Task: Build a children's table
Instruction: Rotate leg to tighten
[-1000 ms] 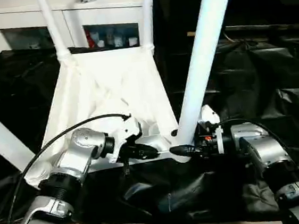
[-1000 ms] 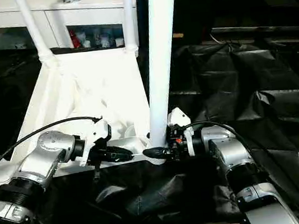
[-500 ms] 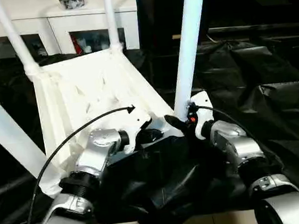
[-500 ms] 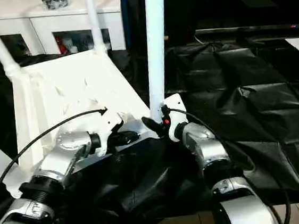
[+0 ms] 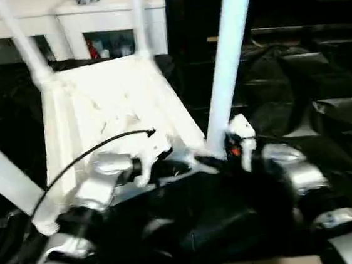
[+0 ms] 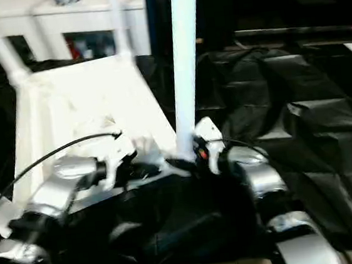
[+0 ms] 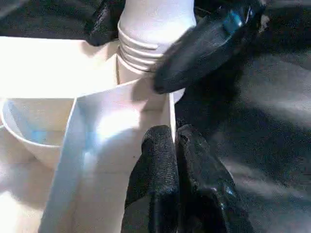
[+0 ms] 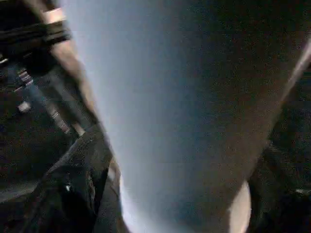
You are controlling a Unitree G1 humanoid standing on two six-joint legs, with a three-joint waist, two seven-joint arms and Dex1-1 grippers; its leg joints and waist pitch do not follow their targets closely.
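The top (image 5: 107, 104) lies underside up at 11 o'clock. Left hand (image 7: 172, 145) is closed on its rim. Right hand (image 5: 205, 162) flanks the near leg (image 5: 227, 76) at its base; grip unclear.

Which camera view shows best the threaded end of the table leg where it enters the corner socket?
The left wrist view: the threaded end and the corner socket appear close and clear. The eye views show the leg from above, its base blurred. The right wrist view shows the leg's plain shaft.
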